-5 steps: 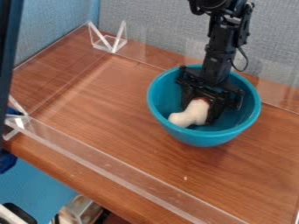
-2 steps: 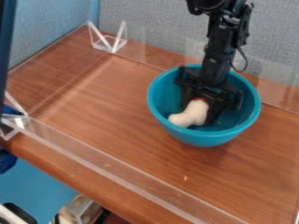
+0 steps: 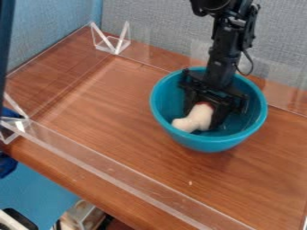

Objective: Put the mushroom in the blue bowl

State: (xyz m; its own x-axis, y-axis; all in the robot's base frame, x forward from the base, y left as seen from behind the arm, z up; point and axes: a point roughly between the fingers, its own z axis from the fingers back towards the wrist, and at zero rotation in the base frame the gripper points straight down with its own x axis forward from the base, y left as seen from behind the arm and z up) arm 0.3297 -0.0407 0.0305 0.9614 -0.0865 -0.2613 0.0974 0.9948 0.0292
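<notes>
The blue bowl stands on the wooden table at the right. My gripper reaches steeply down into it, its black fingers low between the bowl's walls. The mushroom is inside the bowl, lying tilted. Its cream-white stem sticks out toward the lower left, and its dark red cap is caught between my fingers and partly hidden by them. The gripper is shut on the mushroom at its cap end.
A low clear acrylic wall runs around the wooden table. A folded clear acrylic piece stands at the back left corner. The table's front edge drops off at the lower left.
</notes>
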